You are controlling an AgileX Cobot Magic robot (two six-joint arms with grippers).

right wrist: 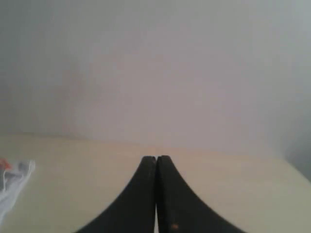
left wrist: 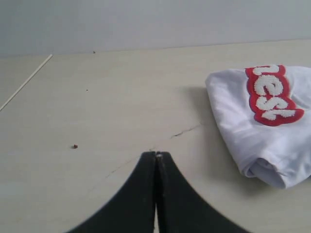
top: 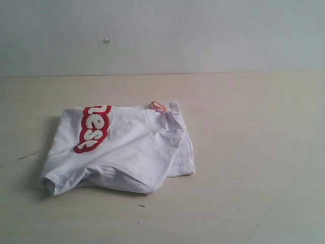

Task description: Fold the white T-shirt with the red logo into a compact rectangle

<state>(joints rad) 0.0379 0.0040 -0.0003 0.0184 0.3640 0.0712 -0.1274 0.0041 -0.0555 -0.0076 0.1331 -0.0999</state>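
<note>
Left fingers [left wrist: 148, 167] and right fingers [right wrist: 148, 170] both clenched, empty; folded white T-shirt [top: 127, 152], red logo [top: 93, 128] uppermost, lies apart on tabletop [top: 254, 152].

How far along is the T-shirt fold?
Mostly done: the white T-shirt lies folded in a rough bundle, red logo partly showing. Nothing in hand: left gripper and right gripper sit clear, jaws shut. Left: edges are uneven, perhaps square them up.

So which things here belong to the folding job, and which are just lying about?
Job: white T-shirt, loosely folded on the table; its red logo; left gripper and right gripper, jaws shut, holding nothing.
Lying about: small dark speck; scratch mark.
</note>
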